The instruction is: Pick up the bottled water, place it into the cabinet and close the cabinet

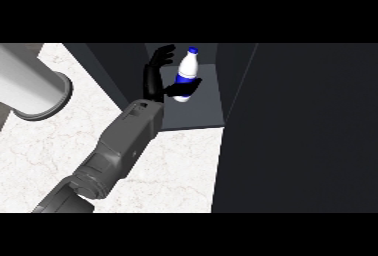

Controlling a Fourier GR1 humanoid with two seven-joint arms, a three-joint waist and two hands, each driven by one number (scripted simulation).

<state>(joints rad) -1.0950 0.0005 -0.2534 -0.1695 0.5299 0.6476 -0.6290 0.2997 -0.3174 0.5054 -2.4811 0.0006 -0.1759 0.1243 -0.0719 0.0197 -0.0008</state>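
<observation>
The bottled water (187, 67), white with a blue cap and blue label, stands slightly tilted inside the open cabinet (193, 116) at the top centre. My left hand (153, 82) reaches into the cabinet just left of the bottle. Its fingers (160, 56) curl to the right and spread beside the bottle, apart from it. The thumb (186, 89) lies across the front of the bottle's lower part. The cabinet door (303, 125), a large dark panel, stands open at the right. My right hand does not show.
A large grey cylinder (33, 82) lies on the white marble counter (44, 150) at the upper left. The grey forearm (122, 142) crosses the counter from the lower left. The cabinet's dark left wall (111, 70) rises beside the hand.
</observation>
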